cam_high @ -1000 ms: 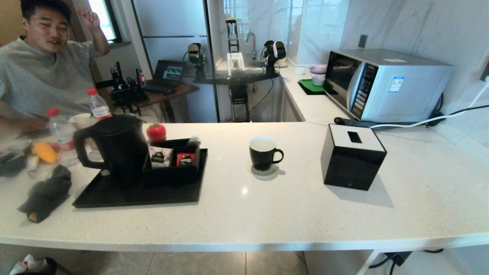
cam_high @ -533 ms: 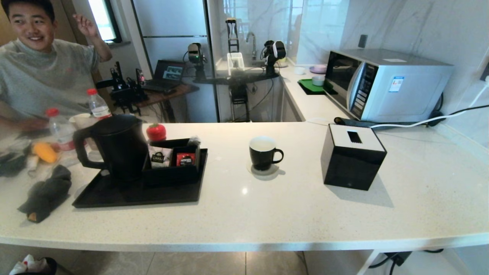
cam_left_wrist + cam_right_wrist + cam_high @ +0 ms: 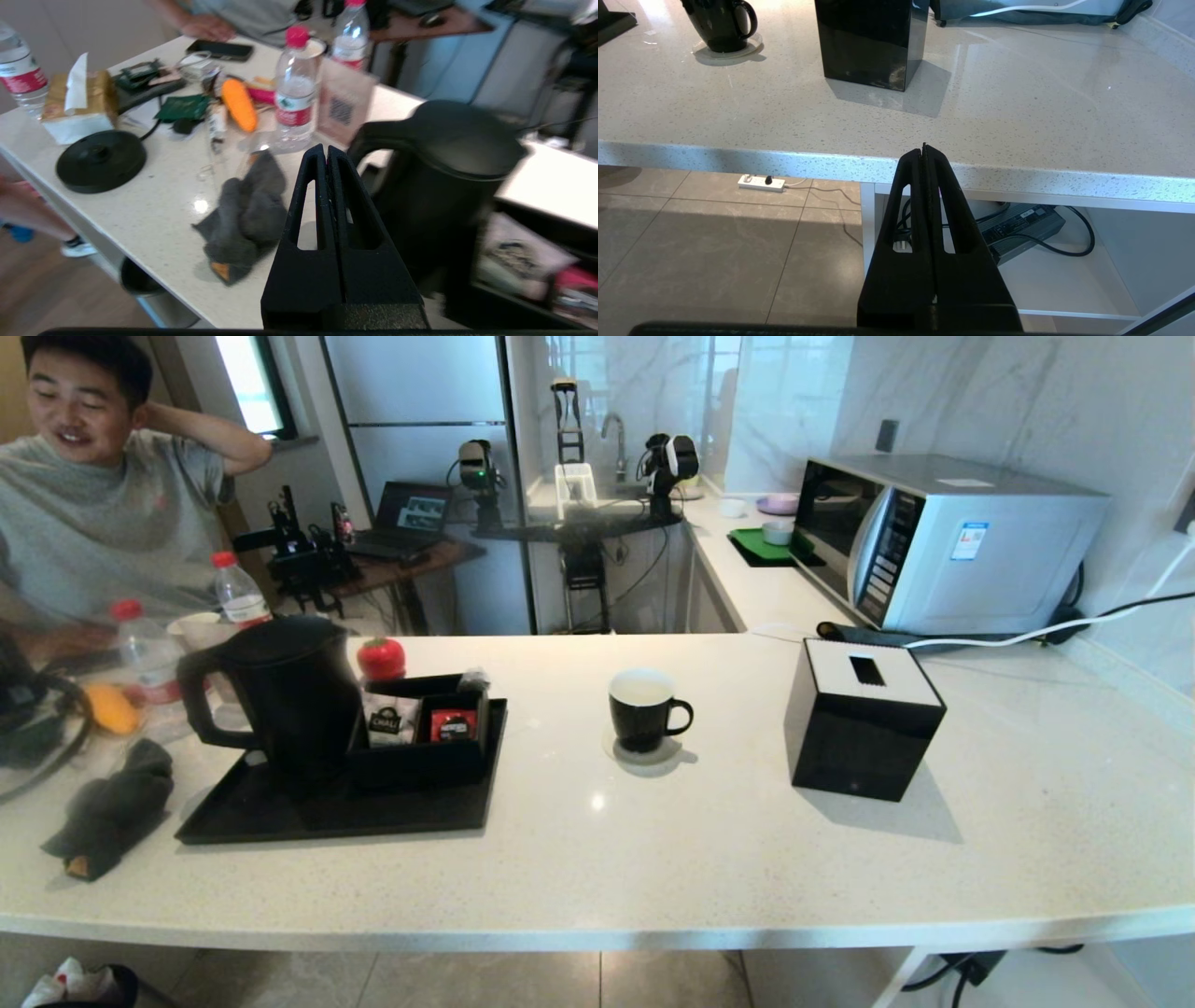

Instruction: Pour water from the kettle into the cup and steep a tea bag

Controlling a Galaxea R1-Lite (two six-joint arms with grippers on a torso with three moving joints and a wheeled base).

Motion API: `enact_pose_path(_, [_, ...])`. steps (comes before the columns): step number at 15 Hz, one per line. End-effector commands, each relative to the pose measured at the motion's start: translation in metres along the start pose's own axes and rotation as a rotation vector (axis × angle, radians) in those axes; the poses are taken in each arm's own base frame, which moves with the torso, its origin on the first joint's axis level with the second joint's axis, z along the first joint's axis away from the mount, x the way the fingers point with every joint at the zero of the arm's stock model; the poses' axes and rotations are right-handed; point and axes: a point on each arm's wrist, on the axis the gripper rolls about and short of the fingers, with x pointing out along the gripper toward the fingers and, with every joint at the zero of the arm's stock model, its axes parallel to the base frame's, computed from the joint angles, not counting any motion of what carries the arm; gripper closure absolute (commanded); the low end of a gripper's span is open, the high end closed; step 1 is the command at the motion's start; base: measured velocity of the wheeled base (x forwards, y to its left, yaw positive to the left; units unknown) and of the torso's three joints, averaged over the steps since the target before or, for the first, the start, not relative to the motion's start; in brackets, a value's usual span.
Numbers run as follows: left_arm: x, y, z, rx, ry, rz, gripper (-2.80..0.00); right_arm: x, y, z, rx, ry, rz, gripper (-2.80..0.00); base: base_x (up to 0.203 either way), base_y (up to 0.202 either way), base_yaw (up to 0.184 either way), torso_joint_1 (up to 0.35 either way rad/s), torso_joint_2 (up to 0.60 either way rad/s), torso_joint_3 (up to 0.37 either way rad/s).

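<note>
The matte black kettle [image 3: 289, 695] stands on the left of a black tray [image 3: 336, 812], its loop handle turned left. The black cup [image 3: 642, 709], white inside, sits on a coaster at mid-counter. A small greyish pouch, apparently the tea bag [image 3: 474, 679], rests on the far right corner of the black sachet box [image 3: 425, 747]. My left gripper [image 3: 324, 150] is shut and empty, still back from the kettle [image 3: 439, 186] and its handle, its fingers outside the head view. My right gripper [image 3: 923, 148] is shut and empty, low in front of the counter edge and out of the head view.
A black tissue box [image 3: 864, 719] stands right of the cup, with a microwave [image 3: 943, 541] behind it. A grey cloth [image 3: 117, 807], red-capped bottles [image 3: 145, 649], the kettle's base [image 3: 100, 161] and clutter fill the left end. A man [image 3: 93, 495] sits at the far left.
A dark part of my left arm has come into the head view at the far left edge. The man has put his raised hand behind his head. The kettle and cup are unmoved.
</note>
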Motion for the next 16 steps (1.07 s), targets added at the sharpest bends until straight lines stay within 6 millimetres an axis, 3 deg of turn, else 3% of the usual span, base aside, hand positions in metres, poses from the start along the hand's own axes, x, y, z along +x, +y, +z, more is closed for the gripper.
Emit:
enact_pose_path(1, [0.031, 0.005, -0.034, 0.046, 0.084, 0.042, 0.00, 0.000, 0.000, 0.000, -0.001, 0.001, 0.001, 0.00, 0.000, 0.000, 0.000, 0.000, 0.00, 0.000])
enact_pose_path(5, [0.042, 0.007, -0.070, 0.114, 0.140, 0.042, 0.00, 0.000, 0.000, 0.000, -0.001, 0.001, 0.002, 0.00, 0.000, 0.000, 0.000, 0.000, 0.00, 0.000])
enact_pose_path(6, [0.042, 0.008, -0.080, 0.132, 0.154, 0.035, -2.80, 0.000, 0.000, 0.000, -0.001, 0.001, 0.002, 0.00, 0.000, 0.000, 0.000, 0.000, 0.00, 0.000])
enact_pose_path(10, [0.041, 0.010, -0.123, 0.195, 0.187, 0.021, -2.80, 0.000, 0.000, 0.000, -0.001, 0.001, 0.002, 0.00, 0.000, 0.000, 0.000, 0.000, 0.00, 0.000])
enact_pose_path(16, [0.067, 0.012, -0.164, 0.223, 0.124, 0.030, -2.80, 0.000, 0.000, 0.000, -0.001, 0.001, 0.002, 0.00, 0.000, 0.000, 0.000, 0.000, 0.00, 0.000])
